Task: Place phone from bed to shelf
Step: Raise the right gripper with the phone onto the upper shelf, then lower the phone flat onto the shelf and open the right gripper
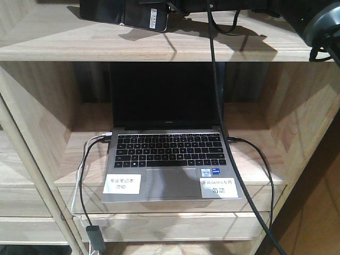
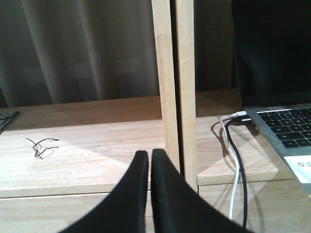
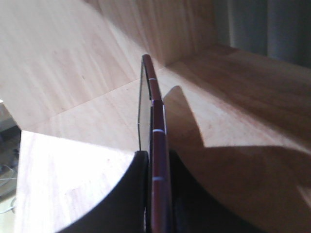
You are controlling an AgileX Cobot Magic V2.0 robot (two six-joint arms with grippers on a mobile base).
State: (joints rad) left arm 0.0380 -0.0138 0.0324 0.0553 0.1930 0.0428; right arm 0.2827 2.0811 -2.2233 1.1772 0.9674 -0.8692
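The phone (image 1: 127, 16), glossy black with a white barcode sticker at its right end, is low over the top plank of the pale wooden shelf (image 1: 53, 45). I cannot tell whether it touches the wood. In the right wrist view the phone (image 3: 154, 107) shows edge-on, its reddish-pink rim running away between the black fingers. My right gripper (image 3: 158, 156) is shut on it above the shelf plank (image 3: 73, 160). My left gripper (image 2: 149, 156) is shut on nothing, just in front of an upright shelf post (image 2: 165, 73). The bed is out of view.
An open grey laptop (image 1: 170, 159) fills the compartment below, with black cables (image 1: 212, 79) hanging in front of it. Beside the laptop (image 2: 286, 126) run a white and a black cable (image 2: 236, 165). A small wire tangle (image 2: 41, 145) lies on the left plank, before a curtain (image 2: 73, 48).
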